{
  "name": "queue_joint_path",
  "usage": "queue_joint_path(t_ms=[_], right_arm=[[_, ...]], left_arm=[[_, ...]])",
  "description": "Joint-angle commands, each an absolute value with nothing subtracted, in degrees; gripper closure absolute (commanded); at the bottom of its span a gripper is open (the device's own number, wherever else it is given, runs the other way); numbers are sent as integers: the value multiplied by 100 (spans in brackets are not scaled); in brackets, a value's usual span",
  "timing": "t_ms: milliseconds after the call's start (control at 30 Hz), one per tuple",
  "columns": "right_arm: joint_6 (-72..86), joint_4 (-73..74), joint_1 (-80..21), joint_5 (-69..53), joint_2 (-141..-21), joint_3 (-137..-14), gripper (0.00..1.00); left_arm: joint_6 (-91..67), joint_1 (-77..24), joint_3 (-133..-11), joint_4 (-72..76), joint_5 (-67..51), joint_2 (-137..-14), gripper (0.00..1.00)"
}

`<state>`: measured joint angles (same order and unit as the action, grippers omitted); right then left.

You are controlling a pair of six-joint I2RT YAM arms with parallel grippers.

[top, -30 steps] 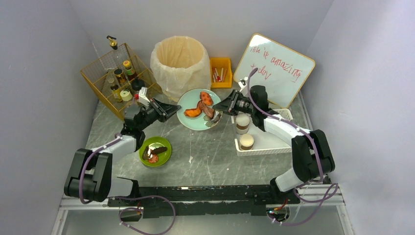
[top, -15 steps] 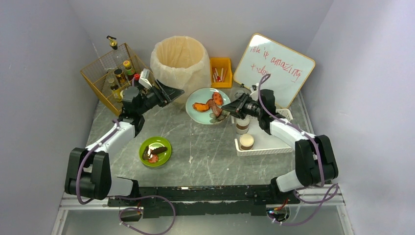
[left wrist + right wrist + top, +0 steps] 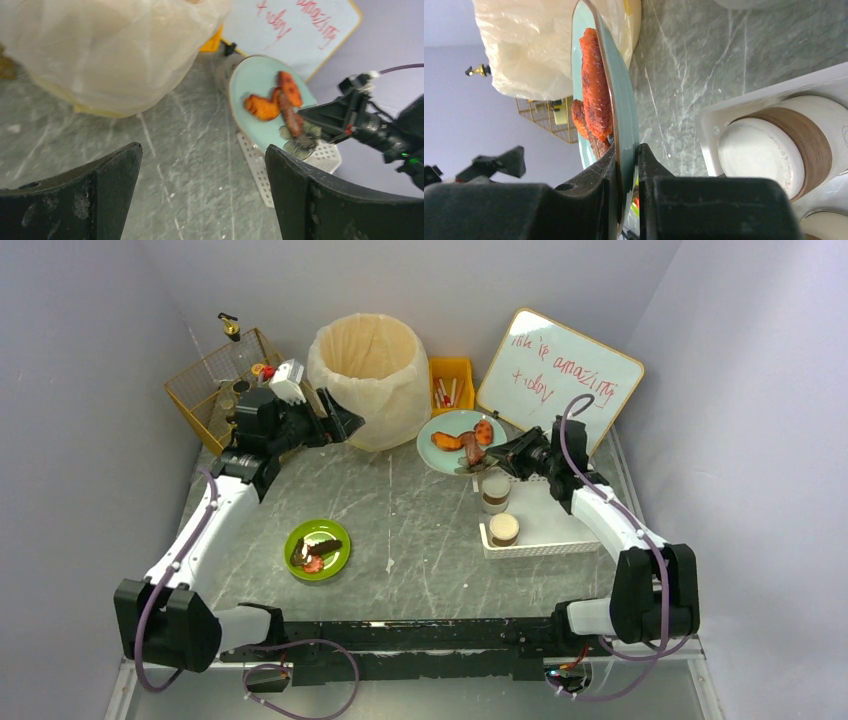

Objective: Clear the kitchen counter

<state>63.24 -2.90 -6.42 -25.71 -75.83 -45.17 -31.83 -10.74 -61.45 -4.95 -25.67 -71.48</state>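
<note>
On the counter (image 3: 420,530), the bin (image 3: 368,375) stood at top centre of the overhead frame. Left of it, in the upper left, sat the wire basket (image 3: 222,390). Right of the bin was the box (image 3: 451,387), and further right the whiteboard (image 3: 560,380). Just below the box was the plate (image 3: 450,428), food (image 3: 470,440) on it, its right rim between the jaws of my right gripper (image 3: 484,455). Below that, right of centre, lay the tray (image 3: 545,525) with two cups (image 3: 504,529) inside, one behind the other. The small plate (image 3: 318,548) lay lower left of centre. My left gripper (image 3: 345,418) hung before the bin's left side.
</note>
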Motion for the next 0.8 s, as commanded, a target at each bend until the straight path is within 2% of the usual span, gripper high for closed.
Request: queue_joint_path(t_ms=[0, 400, 767], right_arm=[[6723, -734, -591, -2045, -7210, -5413, 100], [7541, -423, -620, -592, -7357, -6504, 100], [7437, -539, -880, -402, -8804, -8450, 100]], left_arm=[[-2373, -1081, -6168, -1671, -1800, -6731, 3], [-2407, -1081, -5502, -1588, -2206, -6587, 7], [-1977, -1081, -5386, -1801, -1901, -6337, 7]])
